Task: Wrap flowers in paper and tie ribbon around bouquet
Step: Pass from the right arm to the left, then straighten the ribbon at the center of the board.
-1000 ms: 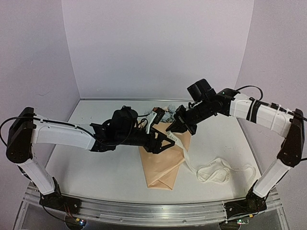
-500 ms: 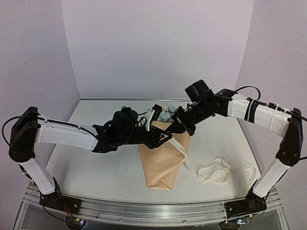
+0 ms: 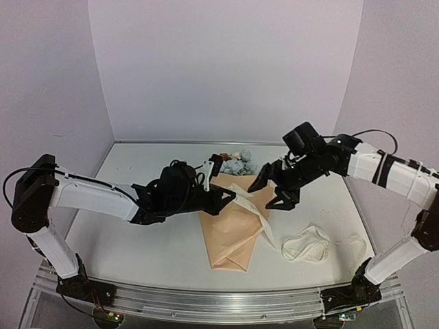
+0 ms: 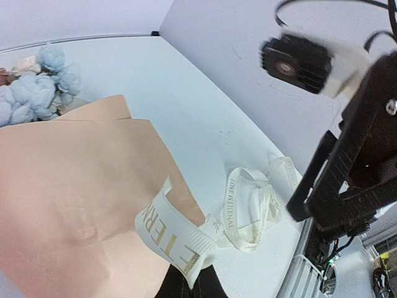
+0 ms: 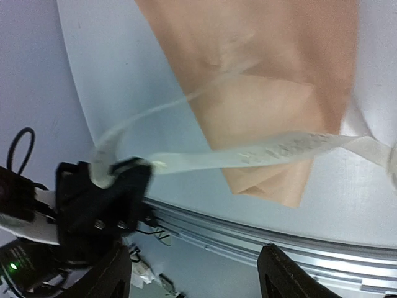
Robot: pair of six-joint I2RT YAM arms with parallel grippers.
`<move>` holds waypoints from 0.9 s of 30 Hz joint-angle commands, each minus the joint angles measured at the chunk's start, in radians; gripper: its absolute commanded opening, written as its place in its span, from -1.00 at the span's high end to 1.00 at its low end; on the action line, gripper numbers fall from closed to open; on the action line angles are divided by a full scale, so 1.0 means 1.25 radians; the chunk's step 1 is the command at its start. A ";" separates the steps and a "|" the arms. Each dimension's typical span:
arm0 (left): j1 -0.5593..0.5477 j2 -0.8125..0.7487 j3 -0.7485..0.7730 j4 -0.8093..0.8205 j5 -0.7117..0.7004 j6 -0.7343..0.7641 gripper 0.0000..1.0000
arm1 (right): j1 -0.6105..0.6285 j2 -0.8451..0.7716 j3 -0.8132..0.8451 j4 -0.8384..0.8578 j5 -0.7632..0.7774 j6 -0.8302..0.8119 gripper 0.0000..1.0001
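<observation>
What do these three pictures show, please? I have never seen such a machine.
These are two robot arms bolted at the near edge of a white table. The wide picture comes from a fixed camera above and behind them; the other two come from a camera on each wrist. On the table lies a bouquet: a tan paper cone with pale blue flowers at its far end. A cream ribbon with printed letters crosses the cone and ends in a loose heap on the right. The left gripper is shut on the ribbon. The right gripper is open and holds nothing.
</observation>
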 commanded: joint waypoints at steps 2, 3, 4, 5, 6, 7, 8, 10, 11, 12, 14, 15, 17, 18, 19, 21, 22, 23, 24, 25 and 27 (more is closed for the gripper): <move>0.004 -0.131 -0.058 -0.020 -0.123 -0.042 1.00 | -0.073 -0.188 -0.183 -0.170 0.161 -0.152 -0.49; 0.005 -0.146 -0.067 -0.028 -0.124 -0.041 1.00 | -0.093 -0.216 -0.229 -0.179 0.184 -0.158 -0.49; 0.004 -0.163 -0.075 -0.041 -0.123 -0.039 1.00 | -0.124 -0.248 -0.276 -0.192 0.208 -0.168 -0.49; 0.004 -0.177 -0.079 -0.054 -0.125 -0.038 1.00 | -0.147 -0.275 -0.315 -0.207 0.237 -0.171 -0.49; 0.004 -0.190 -0.083 -0.064 -0.122 -0.036 1.00 | -0.170 -0.299 -0.356 -0.213 0.258 -0.176 -0.48; 0.004 -0.202 -0.088 -0.072 -0.116 -0.034 1.00 | -0.188 -0.318 -0.391 -0.215 0.276 -0.182 -0.48; 0.004 -0.212 -0.092 -0.079 -0.112 -0.033 1.00 | -0.201 -0.332 -0.417 -0.218 0.299 -0.190 -0.47; 0.005 -0.231 -0.096 -0.089 -0.102 -0.031 1.00 | -0.228 -0.346 -0.460 -0.222 0.352 -0.206 -0.47; 0.004 -0.239 -0.098 -0.096 -0.102 -0.031 1.00 | -0.240 -0.347 -0.472 -0.221 0.373 -0.212 -0.47; 0.004 -0.248 -0.101 -0.101 -0.102 -0.031 1.00 | -0.250 -0.342 -0.485 -0.219 0.388 -0.219 -0.47; 0.004 -0.259 -0.101 -0.109 -0.105 -0.029 1.00 | -0.263 -0.321 -0.499 -0.196 0.409 -0.259 -0.50; 0.004 -0.263 -0.099 -0.115 -0.106 -0.028 1.00 | -0.269 -0.305 -0.499 -0.191 0.426 -0.277 -0.51; 0.005 -0.267 -0.094 -0.125 -0.103 -0.026 1.00 | -0.283 -0.274 -0.503 -0.156 0.438 -0.315 -0.52; 0.005 -0.267 -0.090 -0.128 -0.099 -0.024 1.00 | -0.290 -0.260 -0.506 -0.125 0.436 -0.333 -0.52; 0.005 -0.266 -0.088 -0.131 -0.096 -0.025 1.00 | -0.297 -0.241 -0.507 -0.100 0.434 -0.356 -0.52; 0.005 -0.266 -0.084 -0.136 -0.092 -0.025 1.00 | -0.308 -0.204 -0.494 -0.056 0.410 -0.399 -0.52; 0.005 -0.266 -0.082 -0.140 -0.090 -0.026 1.00 | -0.311 -0.180 -0.480 -0.048 0.407 -0.423 -0.51; 0.005 -0.265 -0.078 -0.144 -0.089 -0.027 1.00 | -0.314 -0.155 -0.464 -0.045 0.404 -0.443 -0.52; 0.004 -0.266 -0.076 -0.148 -0.088 -0.028 1.00 | -0.317 -0.130 -0.449 -0.041 0.401 -0.459 -0.52; 0.004 -0.266 -0.074 -0.150 -0.087 -0.028 1.00 | -0.322 -0.104 -0.436 -0.034 0.395 -0.469 -0.52; 0.004 -0.267 -0.070 -0.154 -0.086 -0.029 1.00 | -0.335 -0.067 -0.425 -0.011 0.363 -0.473 -0.50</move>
